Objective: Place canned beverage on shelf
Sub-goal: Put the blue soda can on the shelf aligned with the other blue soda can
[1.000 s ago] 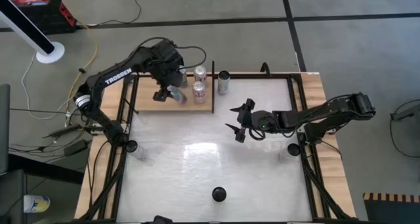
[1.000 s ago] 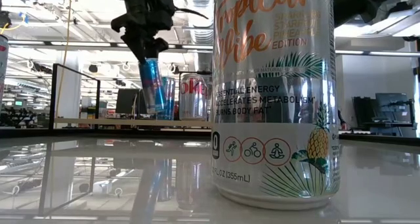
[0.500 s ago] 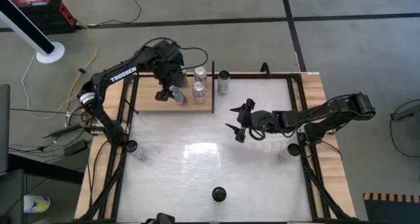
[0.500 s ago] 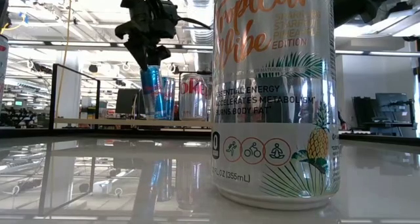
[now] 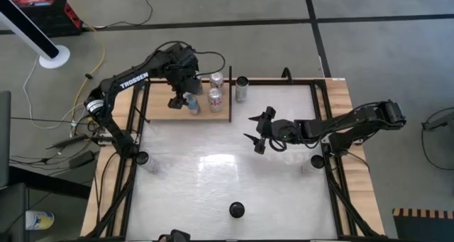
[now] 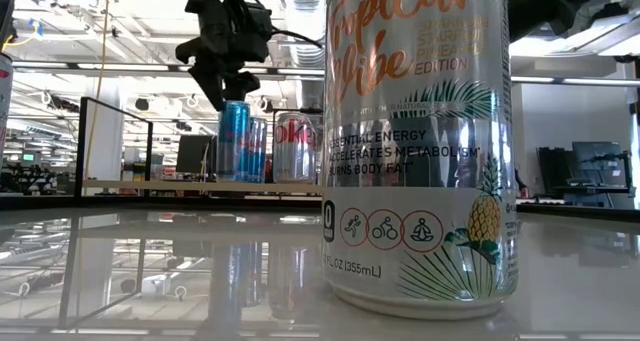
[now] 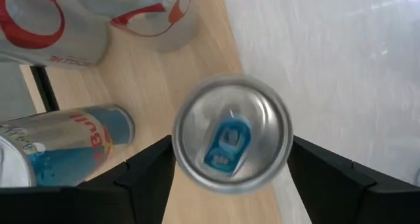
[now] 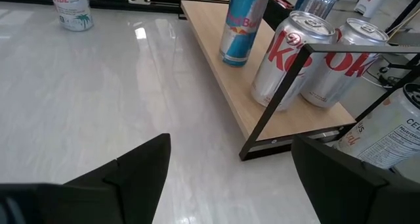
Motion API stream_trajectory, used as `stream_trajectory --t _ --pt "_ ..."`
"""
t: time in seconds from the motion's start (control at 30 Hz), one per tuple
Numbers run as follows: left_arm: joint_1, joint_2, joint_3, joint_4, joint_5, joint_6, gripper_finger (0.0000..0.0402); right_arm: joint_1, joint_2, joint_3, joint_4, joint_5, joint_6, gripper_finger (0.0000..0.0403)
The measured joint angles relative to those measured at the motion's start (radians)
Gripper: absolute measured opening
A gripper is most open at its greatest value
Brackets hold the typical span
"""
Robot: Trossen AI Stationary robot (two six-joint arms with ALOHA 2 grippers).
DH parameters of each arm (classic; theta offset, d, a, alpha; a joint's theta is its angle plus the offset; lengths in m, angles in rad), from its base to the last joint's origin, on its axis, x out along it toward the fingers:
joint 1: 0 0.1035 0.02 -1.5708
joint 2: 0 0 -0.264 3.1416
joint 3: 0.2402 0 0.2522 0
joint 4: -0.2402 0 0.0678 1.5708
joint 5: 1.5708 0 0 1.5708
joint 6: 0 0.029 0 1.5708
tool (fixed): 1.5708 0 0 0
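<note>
"TROSSEN" on left arm (image 5: 131,79)

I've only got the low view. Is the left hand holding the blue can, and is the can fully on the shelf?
Observer: It looks released. In the left wrist view the left hand is open, with its fingers flanking the blue can and not pinching it.
Operator: Where on the shelf does it stand?
Observer: In the high view it stands upright near the front edge of the shelf, just left of a Coke can.
Operator: And the right hand? I can't see it.
Observer: The right hand is open and empty over the table, right of centre.
</note>
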Motion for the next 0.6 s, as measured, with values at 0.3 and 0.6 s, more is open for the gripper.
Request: stream_trajectory --t 0.3,0.6 --pt "-0.001 0.0 0.0 0.038 -0.027 0.016 0.0268 0.0 0.0 0.0 0.0 0.0 0.0 0.034" --pt "-0.002 -0.001 0.002 0.037 -0.05 0.017 0.0268 0.0 0.0 0.0 -0.01 -0.001 0.0 0.034"
